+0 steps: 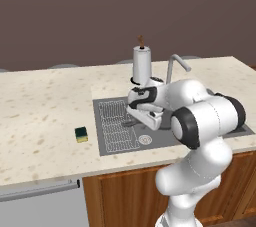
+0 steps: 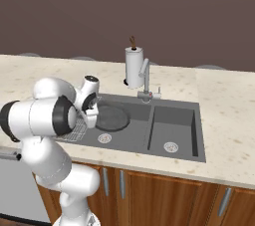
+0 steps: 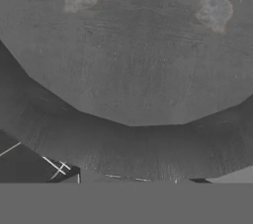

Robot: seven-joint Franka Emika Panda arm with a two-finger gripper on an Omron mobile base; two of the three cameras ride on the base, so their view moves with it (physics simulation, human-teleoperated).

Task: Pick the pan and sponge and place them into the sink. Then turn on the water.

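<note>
Pan (image 2: 110, 118) — lying in the left basin of your sink (image 2: 175, 153), beside the wire rack | tool (image 2: 91, 116) — clamped on the pan's near edge | sponge (image 1: 81, 134) — on the countertop (image 1: 45, 106), left of the sink.

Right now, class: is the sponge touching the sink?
Apart. The left base view shows the sponge lying on the countertop, with a bare strip of counter between it and the sink rim's left edge.
</note>
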